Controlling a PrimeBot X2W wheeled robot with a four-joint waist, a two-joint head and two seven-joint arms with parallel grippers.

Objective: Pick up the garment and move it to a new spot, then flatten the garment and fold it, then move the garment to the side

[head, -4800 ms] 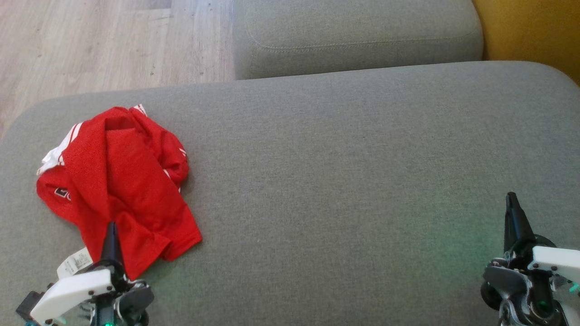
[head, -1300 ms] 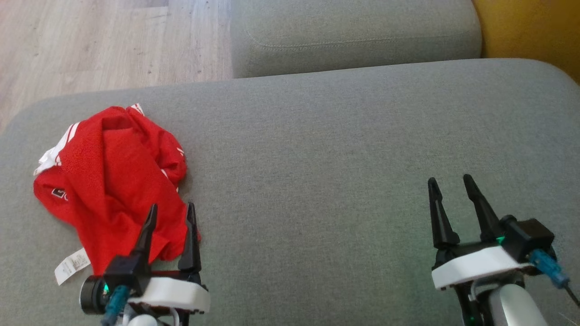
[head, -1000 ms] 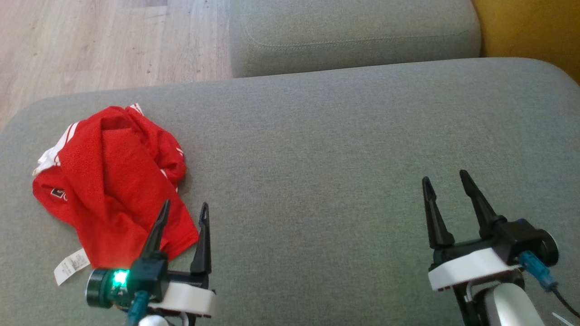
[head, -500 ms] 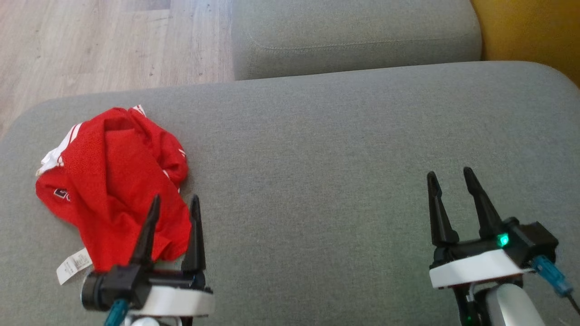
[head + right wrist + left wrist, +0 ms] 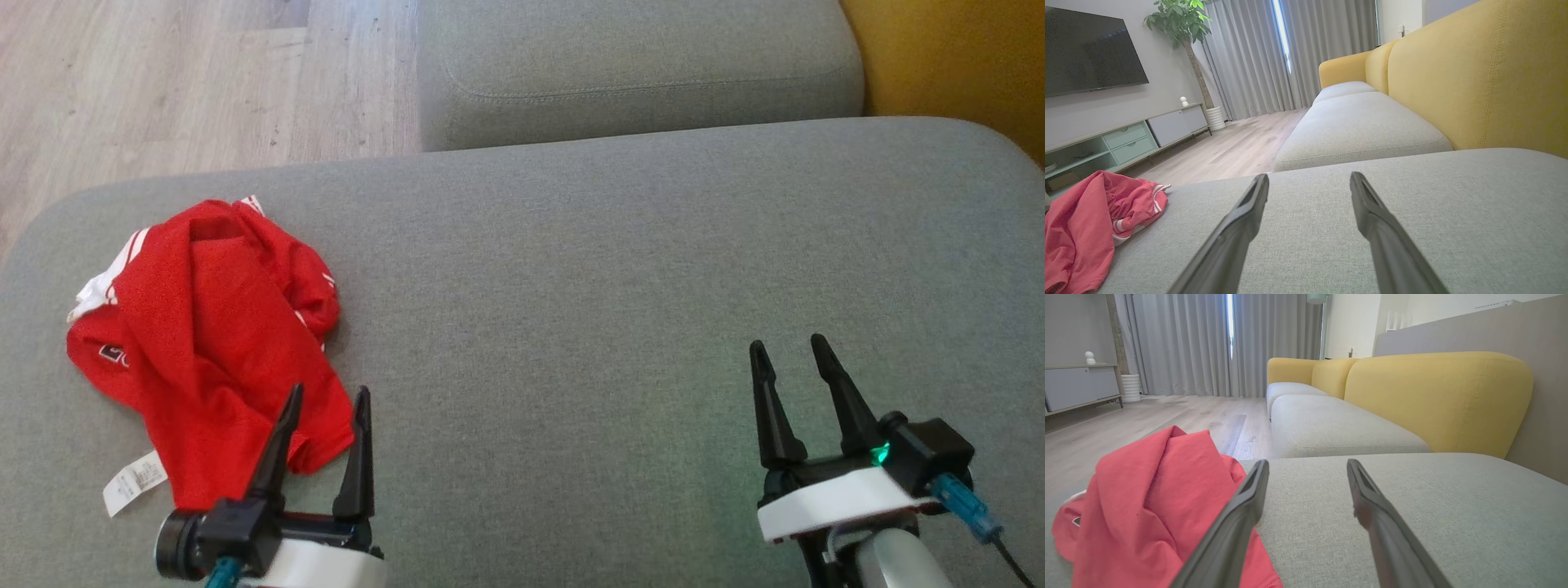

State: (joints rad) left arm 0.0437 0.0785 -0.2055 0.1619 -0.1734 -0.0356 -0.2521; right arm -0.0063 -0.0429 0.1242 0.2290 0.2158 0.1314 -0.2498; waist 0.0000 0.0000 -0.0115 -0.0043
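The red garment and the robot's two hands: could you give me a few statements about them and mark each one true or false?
1. The red garment lies crumpled on the grey cushion. True.
2. The left hand is clamped shut on the garment. False: its two fingers are spread apart at the garment's near edge and hold nothing.
3. The right hand is open over bare cushion, well apart from the garment. True.
4. The garment is folded into a neat flat rectangle. False: it is bunched up, with a white label sticking out at its near edge.
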